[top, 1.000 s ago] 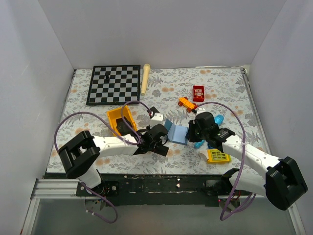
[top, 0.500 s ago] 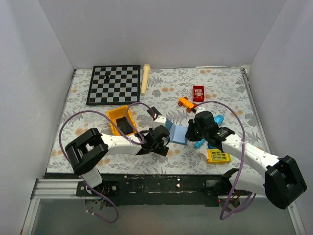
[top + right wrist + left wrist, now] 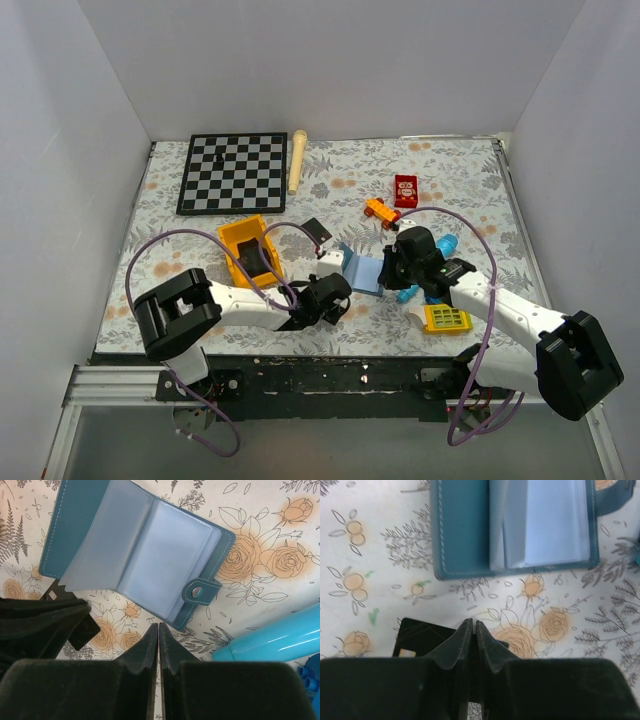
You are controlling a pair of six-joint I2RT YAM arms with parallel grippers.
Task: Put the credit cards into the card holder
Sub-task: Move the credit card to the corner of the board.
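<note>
- White panels enclose a worktop [image 3: 470,170] covered with a floral cloth.
- The card holder [image 3: 368,270] lies open at lower centre of the top view, between the two claws. Its clear sleeves face up.
- In the right wrist view the snap tab [image 3: 201,590] sits on the holder's right-hand edge, lower down.
- The left claw [image 3: 473,625] has its fingers pressed together. The tips sit over a black card [image 3: 420,635] that lies on the cloth.
- Whether the tips pinch this card cannot be told.
- In the left wrist view this card is just below the holder's stitched edge and apart from it.
- The right claw [image 3: 158,627] is closed with nothing between its fingers. Its tips are just below the holder's lower edge, near the snap tab.
- A second black card [image 3: 315,230] lies flat, up and to the left of the holder. It is next to an orange bin [image 3: 240,238].
- A blue tube [image 3: 270,640] lies to the right of the holder, close to the right claw.
- A yellow block [image 3: 447,318] sits at lower right of the top view, beside the right arm.
- A chessboard [image 3: 232,172] and a wooden stick [image 3: 297,160] occupy the upper left.
- A red box [image 3: 406,190] and an orange toy [image 3: 381,211] sit above the holder, well apart from it.
</note>
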